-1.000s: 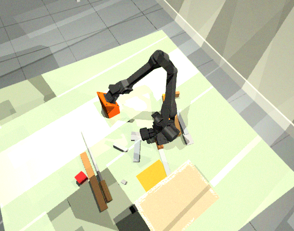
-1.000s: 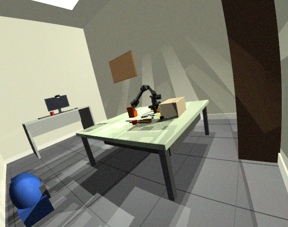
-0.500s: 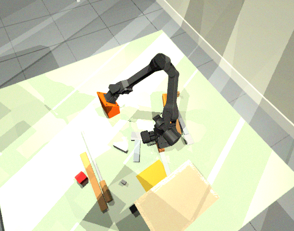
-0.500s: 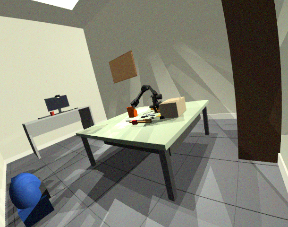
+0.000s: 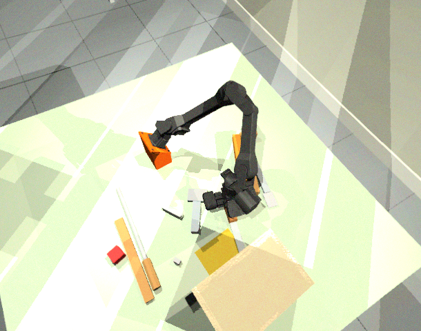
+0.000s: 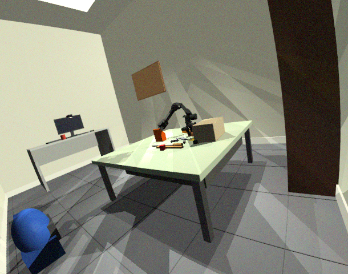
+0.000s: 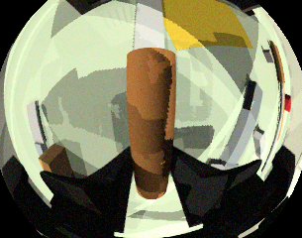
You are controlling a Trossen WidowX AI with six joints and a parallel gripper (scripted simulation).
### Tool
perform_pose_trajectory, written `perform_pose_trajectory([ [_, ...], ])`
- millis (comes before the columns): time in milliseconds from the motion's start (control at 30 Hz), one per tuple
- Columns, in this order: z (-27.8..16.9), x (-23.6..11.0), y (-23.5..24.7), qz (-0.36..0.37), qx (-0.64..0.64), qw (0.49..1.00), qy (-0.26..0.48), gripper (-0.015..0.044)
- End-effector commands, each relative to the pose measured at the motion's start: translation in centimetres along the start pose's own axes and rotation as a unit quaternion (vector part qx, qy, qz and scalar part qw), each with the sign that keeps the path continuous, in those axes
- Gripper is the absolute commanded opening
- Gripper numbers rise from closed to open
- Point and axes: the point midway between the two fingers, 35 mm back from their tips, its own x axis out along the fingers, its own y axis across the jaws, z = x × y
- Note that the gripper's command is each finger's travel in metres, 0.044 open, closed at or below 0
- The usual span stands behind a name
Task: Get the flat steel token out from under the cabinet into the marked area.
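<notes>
My gripper (image 5: 231,210) (image 7: 150,150) is shut on the brown wooden handle (image 7: 151,99) (image 5: 232,218) of a tool with a flat pale grey blade (image 7: 149,27) (image 5: 236,233). The blade points toward the cabinet (image 5: 253,285) (image 6: 205,131), along the side of the yellow marked area (image 5: 217,252) (image 7: 205,25). In the top view its far end meets the cabinet's top edge; whether it is under the cabinet I cannot tell. The steel token is not visible in any view, and the vent slots cannot be made out.
Left of the marked area are a small grey block (image 5: 177,261), a long-shafted tool (image 5: 152,274), a wooden strip (image 5: 132,258) and a red block (image 5: 116,254). A grey T-shaped piece (image 5: 195,218) lies nearer the arm. A grey-ended piece (image 5: 269,198) lies right of my gripper. A black block (image 5: 192,302) adjoins the cabinet.
</notes>
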Motion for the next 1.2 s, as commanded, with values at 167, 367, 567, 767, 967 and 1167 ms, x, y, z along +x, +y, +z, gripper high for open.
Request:
perform_pose_trajectory([
  [167,1.1,0.0,0.1,0.001,-0.002,1.000,0.000,0.0000],
  [367,1.8,0.0,0.1,0.001,-0.002,1.000,0.000,0.0000],
  [567,2.4,0.0,0.1,0.001,-0.002,1.000,-0.001,0.0000],
  [767,3.0,-0.1,0.1,0.001,-0.002,1.000,-0.001,0.0000],
  [967,3.6,-0.1,0.1,0.001,-0.002,1.000,-0.001,0.0000],
  [1167,4.3,-0.1,0.2,0.001,-0.002,1.000,-0.001,0.0000],
])
